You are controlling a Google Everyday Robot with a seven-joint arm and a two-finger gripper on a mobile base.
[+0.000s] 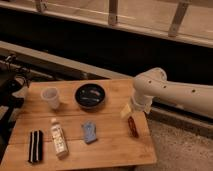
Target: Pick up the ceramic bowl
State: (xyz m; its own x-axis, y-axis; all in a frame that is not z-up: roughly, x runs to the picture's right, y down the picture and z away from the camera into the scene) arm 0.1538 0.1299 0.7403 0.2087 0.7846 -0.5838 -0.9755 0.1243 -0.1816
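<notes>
The ceramic bowl (90,95) is round, shallow and glossy black with faint bluish streaks inside. It sits upright at the back middle of the wooden table (110,142). My white arm (170,92) reaches in from the right and bends down at the table's right side. The gripper (130,109) hangs at its end, right of the bowl and a short way from its rim, not touching it. Nothing shows in the gripper.
A small translucent white cup (50,97) stands left of the bowl. A white bottle (58,138) lies at the front left beside a black striped object (35,146). A blue object (89,132) lies in the middle. A reddish-brown object (133,126) lies below the gripper.
</notes>
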